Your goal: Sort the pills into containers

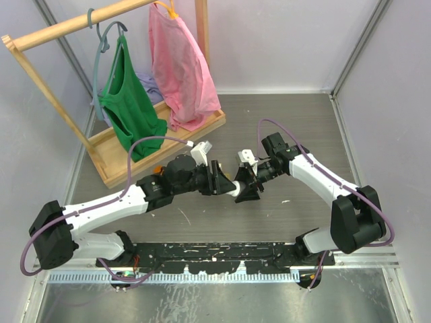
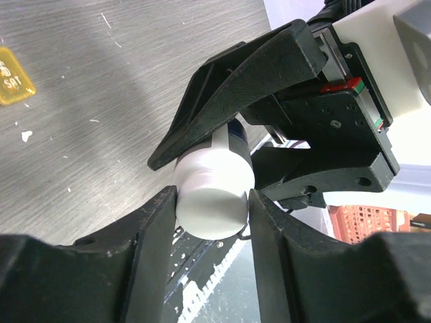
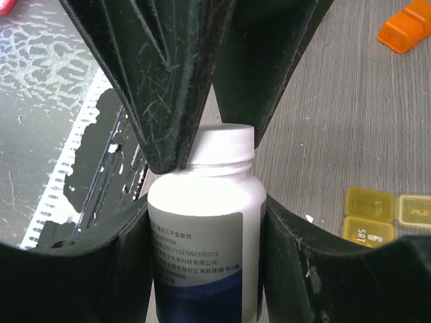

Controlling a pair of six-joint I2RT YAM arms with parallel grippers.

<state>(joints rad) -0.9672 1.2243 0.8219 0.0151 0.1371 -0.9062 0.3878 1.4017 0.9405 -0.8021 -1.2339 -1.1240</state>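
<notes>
Both arms met over the middle of the table (image 1: 303, 128), gripper to gripper.

Right gripper (image 3: 205, 215): jaws closed partway on the body of a white bottle (image 3: 202, 269), one finger against each side. The printed label faced its wrist camera.

Left gripper (image 2: 212, 208): jaws partly open around the bottle's white cap (image 2: 214, 192), not gripping it. It reached in from the end opposite the right gripper.

The bottle was held up by the right gripper alone, clear of the table surface. In the top view only a short white stretch of it showed between the two tools.

Pill box (image 3: 369, 217): translucent yellow, lying on the table near the bottle and apart from both grippers. It was to the right of the bottle in the right wrist view. Its lids appeared closed, and one carried the marking "SAT". From above part of it showed just behind the grippers.

An orange piece (image 3: 407, 27) lay on the table further off. A small white speck (image 2: 25, 136) lay just beside the pill box, and what it was could not be told.
</notes>
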